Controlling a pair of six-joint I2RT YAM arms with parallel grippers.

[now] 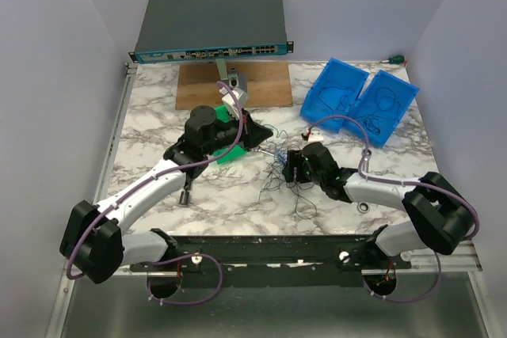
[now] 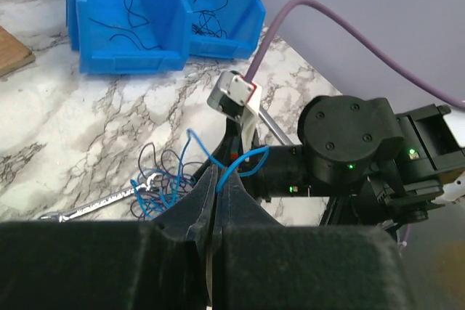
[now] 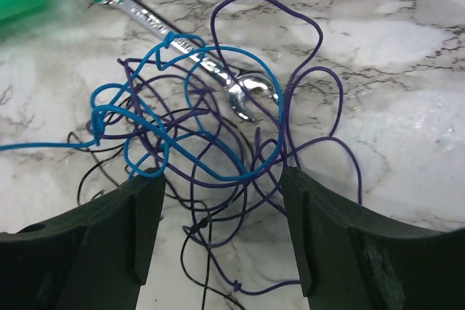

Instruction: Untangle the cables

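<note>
The cables (image 1: 281, 170) lie as a loose tangle of thin blue, purple and black wires on the marble table between the two arms. My left gripper (image 2: 218, 173) is shut on one blue wire (image 2: 243, 161), which runs from its tips back to the tangle (image 2: 156, 179). In the top view the left gripper (image 1: 264, 137) sits just left of the heap. My right gripper (image 3: 221, 186) is open, its fingers standing on either side of the near edge of the tangle (image 3: 211, 128). From above, the right gripper (image 1: 295, 165) is over the heap's right side.
A silver wrench (image 3: 189, 49) lies under the wires. Two blue bins (image 1: 360, 100) holding loose wires stand at the back right. A network switch (image 1: 210, 25) and a wooden board (image 1: 265, 89) are at the back. A green bin (image 1: 230, 153) is by the left wrist.
</note>
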